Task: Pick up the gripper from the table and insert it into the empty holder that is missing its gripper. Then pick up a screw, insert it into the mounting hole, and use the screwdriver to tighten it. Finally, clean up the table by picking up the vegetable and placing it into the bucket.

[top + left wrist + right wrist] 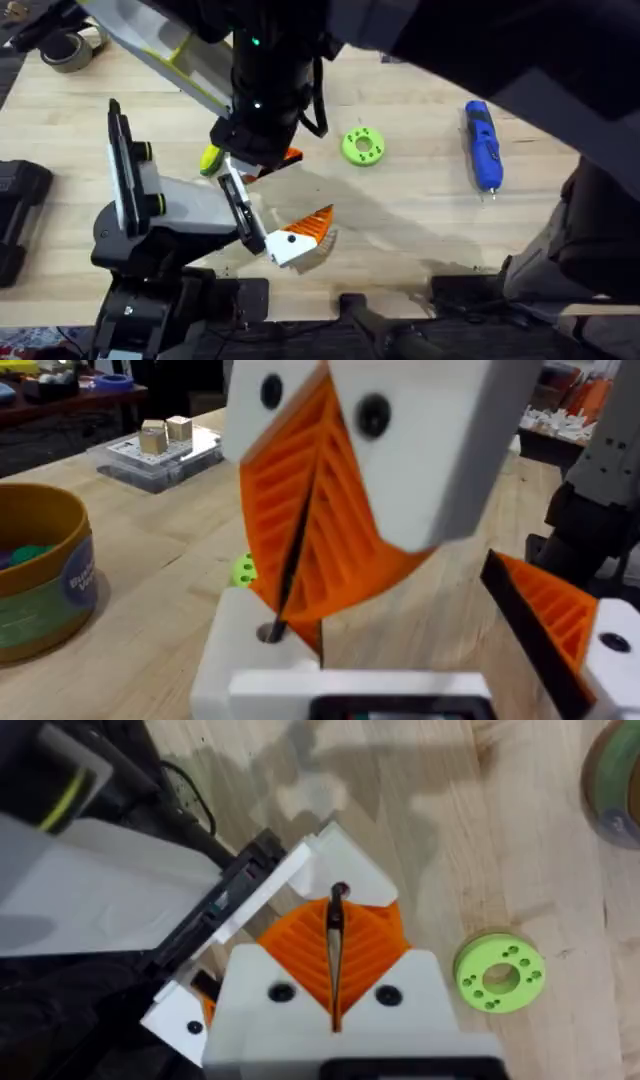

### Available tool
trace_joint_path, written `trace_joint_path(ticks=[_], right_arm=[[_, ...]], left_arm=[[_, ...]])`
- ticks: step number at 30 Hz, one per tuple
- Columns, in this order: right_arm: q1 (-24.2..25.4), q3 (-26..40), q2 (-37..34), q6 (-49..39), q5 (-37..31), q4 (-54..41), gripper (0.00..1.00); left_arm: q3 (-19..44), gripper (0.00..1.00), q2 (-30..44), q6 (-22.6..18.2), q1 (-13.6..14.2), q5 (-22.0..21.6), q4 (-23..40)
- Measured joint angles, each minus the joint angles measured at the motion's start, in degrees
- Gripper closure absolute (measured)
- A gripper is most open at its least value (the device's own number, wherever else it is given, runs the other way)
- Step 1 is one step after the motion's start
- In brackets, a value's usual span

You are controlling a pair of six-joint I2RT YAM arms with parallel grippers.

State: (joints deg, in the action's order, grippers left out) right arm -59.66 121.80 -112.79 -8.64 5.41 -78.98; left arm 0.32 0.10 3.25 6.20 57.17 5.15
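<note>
You see the blue screwdriver (482,145) lying flat at the tabletop's right, the grey-white holder (175,205) standing left.

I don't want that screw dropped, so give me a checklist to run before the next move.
1. Right gripper shut on the screw: ok.
2. Screw tip at the mounting hole of the holder: ok.
3. Screw seated in the hole: cannot tell.
4. Screwdriver lying free on the table: ok.
5. Vegetable in the bucket: cannot tell.
</note>
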Motion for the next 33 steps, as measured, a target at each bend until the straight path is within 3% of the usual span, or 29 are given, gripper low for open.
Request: trace_joint_path(ticks=[33], right_arm=[[-0.1, 0.2, -1.8, 0.0, 0.1, 3.3, 0.989]], left_arm=[[0.0, 0.017, 0.2, 0.7, 0.0, -1.5, -0.2]])
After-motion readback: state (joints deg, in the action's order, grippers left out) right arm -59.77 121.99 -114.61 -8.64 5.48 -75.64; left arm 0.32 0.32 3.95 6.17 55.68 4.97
